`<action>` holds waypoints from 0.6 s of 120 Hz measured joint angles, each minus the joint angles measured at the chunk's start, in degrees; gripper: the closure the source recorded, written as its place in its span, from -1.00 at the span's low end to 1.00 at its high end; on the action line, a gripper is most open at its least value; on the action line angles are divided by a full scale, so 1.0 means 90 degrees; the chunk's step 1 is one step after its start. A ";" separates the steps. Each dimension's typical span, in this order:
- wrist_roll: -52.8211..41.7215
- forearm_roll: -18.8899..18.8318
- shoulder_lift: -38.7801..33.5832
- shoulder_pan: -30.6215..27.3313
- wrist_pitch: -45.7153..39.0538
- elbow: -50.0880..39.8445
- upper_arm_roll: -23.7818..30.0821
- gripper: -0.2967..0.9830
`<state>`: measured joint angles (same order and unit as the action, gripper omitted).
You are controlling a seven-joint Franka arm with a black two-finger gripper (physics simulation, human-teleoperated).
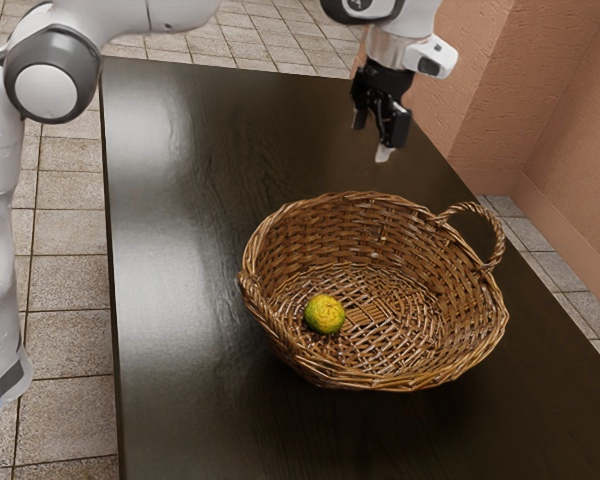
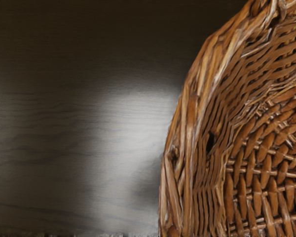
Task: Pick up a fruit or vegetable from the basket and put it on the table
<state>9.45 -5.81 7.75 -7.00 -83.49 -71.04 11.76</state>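
In the exterior view my gripper (image 1: 378,136) hangs above the table behind the basket's far rim, its fingers apart with nothing between them. The brown wicker basket (image 1: 420,372) stands on the dark table. A round green-and-yellow fruit (image 1: 324,314) lies on the basket's floor, towards the exterior view's left side of it. From the wrist view, the basket's woven rim (image 2: 185,123) and part of its inside are seen from above, beside bare tabletop.
The dark wooden table (image 1: 180,300) extends around the basket. A looped handle (image 1: 497,235) rises from the rim at the exterior view's right. Beyond the table's far right edge stands a reddish wall (image 1: 500,90).
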 joint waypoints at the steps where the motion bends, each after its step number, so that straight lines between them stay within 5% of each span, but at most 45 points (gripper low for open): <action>1: -0.0002 -0.0015 -0.0001 0.0001 0.0008 0.0003 0.0000 -0.53; 36: -0.0330 0.0022 -0.0019 0.0016 0.0228 0.0023 0.0051 -0.53; 72: -0.2055 0.0366 0.0021 0.0078 0.0211 -0.0038 0.0329 -0.52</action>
<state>-9.05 -2.52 7.94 -6.30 -81.59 -71.39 14.72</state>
